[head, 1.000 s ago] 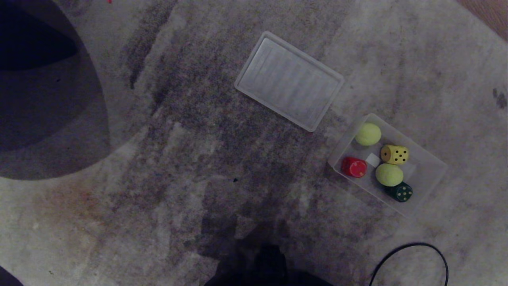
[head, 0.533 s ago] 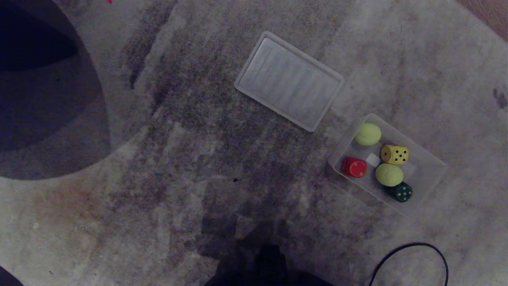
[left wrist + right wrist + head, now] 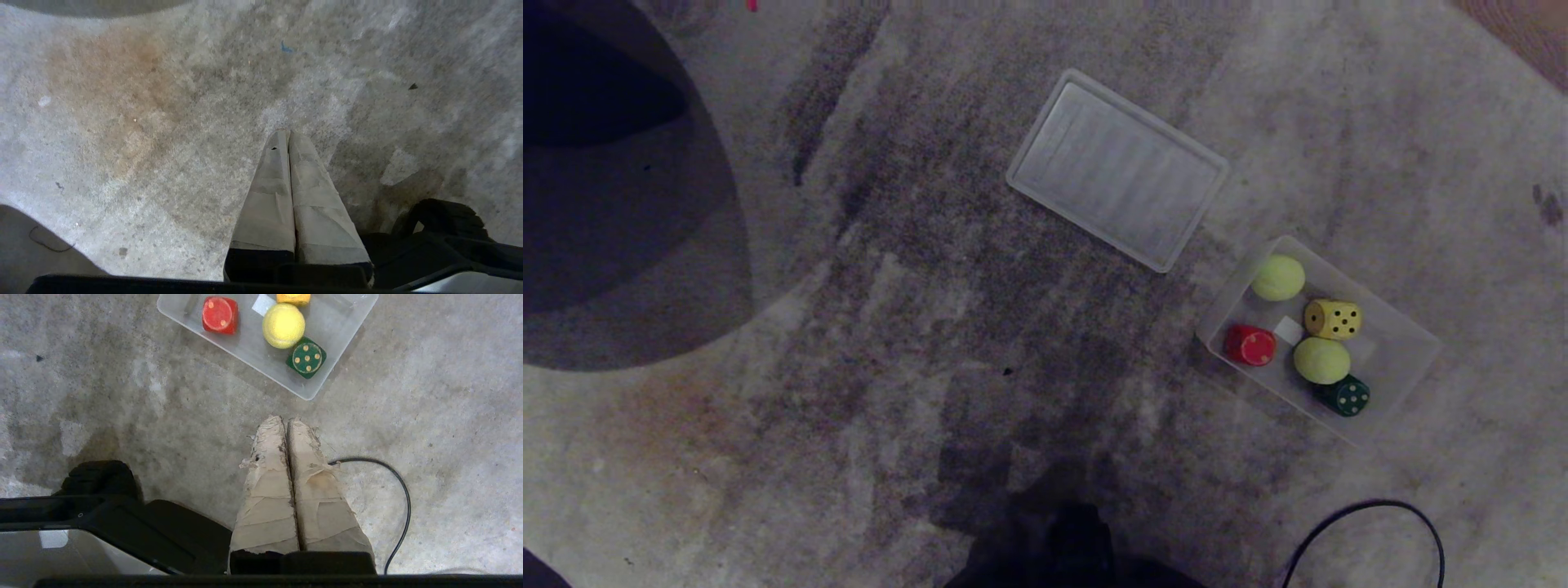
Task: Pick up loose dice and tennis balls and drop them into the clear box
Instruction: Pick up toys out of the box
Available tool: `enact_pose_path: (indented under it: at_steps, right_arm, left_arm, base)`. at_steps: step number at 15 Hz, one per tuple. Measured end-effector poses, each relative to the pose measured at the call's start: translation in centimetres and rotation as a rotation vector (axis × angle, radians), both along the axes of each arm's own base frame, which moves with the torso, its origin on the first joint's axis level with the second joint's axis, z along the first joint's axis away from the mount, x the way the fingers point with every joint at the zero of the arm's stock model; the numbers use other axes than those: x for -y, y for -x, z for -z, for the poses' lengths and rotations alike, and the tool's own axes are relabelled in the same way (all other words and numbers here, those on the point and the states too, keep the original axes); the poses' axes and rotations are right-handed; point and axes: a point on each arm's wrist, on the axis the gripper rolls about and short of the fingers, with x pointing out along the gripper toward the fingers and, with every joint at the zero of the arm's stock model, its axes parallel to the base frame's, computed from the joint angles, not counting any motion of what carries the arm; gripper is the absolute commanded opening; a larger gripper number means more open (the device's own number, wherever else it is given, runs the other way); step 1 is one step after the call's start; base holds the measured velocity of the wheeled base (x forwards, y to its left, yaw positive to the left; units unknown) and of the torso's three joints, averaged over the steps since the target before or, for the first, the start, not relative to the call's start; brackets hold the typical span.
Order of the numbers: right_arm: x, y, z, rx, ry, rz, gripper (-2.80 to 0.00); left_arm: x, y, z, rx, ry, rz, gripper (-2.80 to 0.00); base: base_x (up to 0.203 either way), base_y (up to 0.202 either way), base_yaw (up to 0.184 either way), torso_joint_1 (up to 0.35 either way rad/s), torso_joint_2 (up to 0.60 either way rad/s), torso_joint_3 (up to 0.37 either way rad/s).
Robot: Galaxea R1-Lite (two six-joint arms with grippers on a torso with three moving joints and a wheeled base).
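Nothing had moved over the last second: both tennis balls (image 3: 1277, 278) and three dice (image 3: 1333, 318) lay in the clear box (image 3: 1401, 359); left claw (image 3: 288, 132) and right claw (image 3: 284, 420) hung pressed together, empty.

Open rug (image 3: 915, 327) left of the clear box (image 3: 1401, 347) — only lid (image 3: 1117, 169) and a large dark object at the far left intrude.

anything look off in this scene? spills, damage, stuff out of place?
Mostly tidy: the dice and tennis balls in view sit inside the clear box. Oddities: its ribbed lid lies loose on the carpet beside it, the tape on the right gripper fingers is frayed, and the carpet has a brownish stain.
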Motion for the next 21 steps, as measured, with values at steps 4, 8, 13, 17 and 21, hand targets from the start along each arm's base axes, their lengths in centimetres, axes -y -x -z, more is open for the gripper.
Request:
enact_pose_path:
  at_steps: [4,8,13,17,21]
  right_arm:
    - [0.0,0.0,0.0,0.0,0.0,0.0,-2.8]
    - [0.0,0.0,0.01,-0.001,0.0,0.0,-2.8]
    - [0.0,0.0,0.0,0.0,0.0,0.0,-2.8]
    - [0.0,0.0,0.01,-0.002,0.0,0.0,-2.8]
    - [0.0,-0.01,0.0,-0.001,0.0,0.0,-2.8]
  left_arm:
    - [0.0,0.0,0.0,0.0,-0.002,0.0,-2.8]
    - [0.0,0.0,-0.01,0.001,0.0,0.0,-2.8]
    - [0.0,0.0,-0.01,0.001,0.001,0.0,-2.8]
    - [0.0,0.0,-0.02,0.002,0.001,0.0,-2.8]
    - [0.0,0.0,-0.01,0.002,0.003,0.0,-2.8]
  base:
    - [0.0,0.0,0.0,0.003,0.0,0.191]
    - [0.0,0.0,0.0,0.004,0.0,0.2]
    - [0.0,0.0,0.0,0.004,0.0,0.201]
    - [0.0,0.0,0.0,0.0,0.0,0.201]
    - [0.0,0.0,0.0,0.005,0.0,0.205]
